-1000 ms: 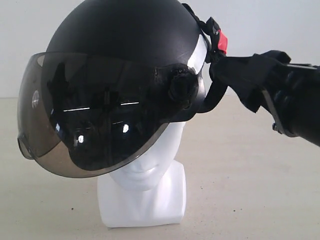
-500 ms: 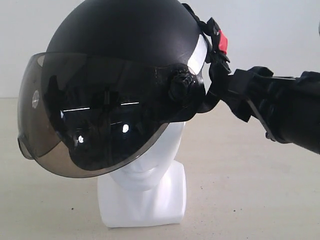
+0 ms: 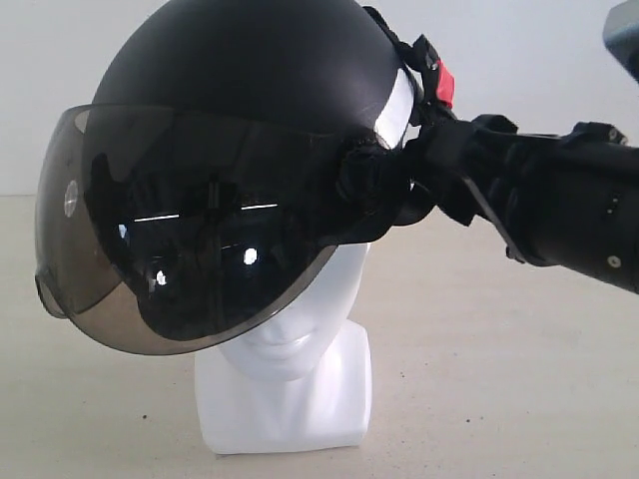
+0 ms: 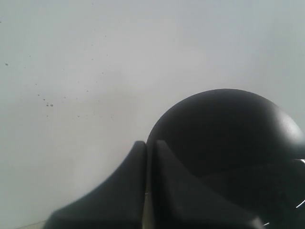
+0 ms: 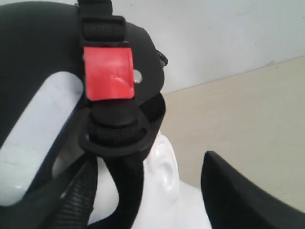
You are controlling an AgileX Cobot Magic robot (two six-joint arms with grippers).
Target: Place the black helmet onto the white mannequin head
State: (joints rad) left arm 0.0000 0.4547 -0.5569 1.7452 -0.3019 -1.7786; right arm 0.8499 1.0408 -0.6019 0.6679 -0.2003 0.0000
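The black helmet (image 3: 250,60) sits tilted on the white mannequin head (image 3: 290,344), and its smoky visor (image 3: 180,230) hangs over the face. My right gripper (image 3: 424,165) reaches in from the right and touches the chin strap beside the visor pivot. In the right wrist view my gripper (image 5: 157,188) is open. One finger (image 5: 243,195) stands apart from the strap (image 5: 124,176) and the head's ear (image 5: 164,164), below the red buckle (image 5: 107,71); the other finger is on the strap's other side. My left gripper (image 4: 147,145) is shut on nothing, with the helmet's dome (image 4: 228,133) just beyond it.
The head stands on its squarish white base (image 3: 285,414) on a beige tabletop (image 3: 499,379), with a plain white wall (image 3: 539,50) behind. My right arm (image 3: 569,215) spans the right side at helmet height.
My right arm has moved slightly left, still at the helmet's strap by the visor pivot. The helmet and head have stayed still.
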